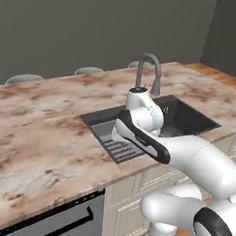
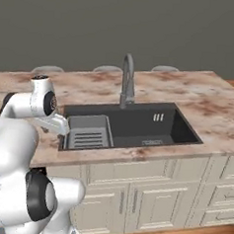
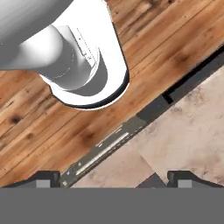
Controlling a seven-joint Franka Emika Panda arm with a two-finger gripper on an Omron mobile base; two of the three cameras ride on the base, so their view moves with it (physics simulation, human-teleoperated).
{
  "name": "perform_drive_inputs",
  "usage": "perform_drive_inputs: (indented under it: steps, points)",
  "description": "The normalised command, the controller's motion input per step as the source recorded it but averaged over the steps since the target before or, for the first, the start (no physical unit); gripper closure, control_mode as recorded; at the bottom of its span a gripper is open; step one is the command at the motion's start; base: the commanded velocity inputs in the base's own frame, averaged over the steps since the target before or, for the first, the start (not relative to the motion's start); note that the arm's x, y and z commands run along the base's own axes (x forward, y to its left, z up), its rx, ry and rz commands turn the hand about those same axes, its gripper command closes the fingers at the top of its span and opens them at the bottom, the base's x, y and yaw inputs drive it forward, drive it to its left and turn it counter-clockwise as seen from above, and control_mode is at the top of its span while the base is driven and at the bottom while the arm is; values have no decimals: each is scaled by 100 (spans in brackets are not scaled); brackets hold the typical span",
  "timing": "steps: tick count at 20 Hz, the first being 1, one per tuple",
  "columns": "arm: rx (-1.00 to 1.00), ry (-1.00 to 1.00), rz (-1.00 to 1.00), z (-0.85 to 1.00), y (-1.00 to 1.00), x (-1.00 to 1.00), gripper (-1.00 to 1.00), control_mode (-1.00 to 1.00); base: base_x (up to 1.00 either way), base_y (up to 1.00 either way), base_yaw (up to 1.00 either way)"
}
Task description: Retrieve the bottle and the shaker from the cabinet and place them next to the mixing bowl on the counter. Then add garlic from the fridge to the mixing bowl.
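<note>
Step in hand, judged: reach the cabinet for the bottle and shaker; neither fetched yet, by the look of things.

Left of sink (image 1: pixel 187 121): dark dishwasher (image 1: pixel 56 220) front with black bar handle, set under the slab. Counter (image 1: pixel 38 134) runs all round the sink: pinkish-beige marble, brown veining, smooth, slightly glossy. Behind the sink, across the slab: three rounded pale chair backs (image 1: pixel 24 77), tops only.

At the sink: black rectangular basin, matte. Grey ribbed rack (image 2: pixel 88 132) in its left part. Grey gooseneck faucet (image 2: pixel 127 80) at the rear rim, upright, spout arching forward.

Below and right of the sink: cream panelled drawers (image 2: pixel 148 190), slim bar pulls.

Hand view, pointing down in front of the sink side: wood plank floor (image 3: pixel 52 131), warm brown with knots, then counter edge. Gripper (image 3: pixel 117 181) with tips far apart, nothing between them. Hand's exact spot in the base views hard to make out; arm folded close.

To do it well, judged:
- Keep arm tucked while the base drives away from the sink; no swing over the faucet.
- Keep jaws wide until level with the shelf.
- Take the bottle low on its bulb, not the slim neck; glass likely slippery.
- Shaker small, wood: centre it between the pads before closing.
- Set both down beside the bowl, not touching it.
</note>
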Motion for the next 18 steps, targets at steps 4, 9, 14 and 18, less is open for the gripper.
perform_drive_inputs:
  steps: [4, 9, 14, 18]
  points:
    - [0, 0, 0, 0, 0, 0, -100, 100, 0, -100, -68]
    - [0, 0, 0, 0, 0, 0, -100, 100, 0, -100, -68]
    - [0, 0, 0, 0, 0, 0, -100, 100, 0, -91, -70]
    - [0, 0, 0, 0, 0, 0, -100, 100, 0, -47, -77]
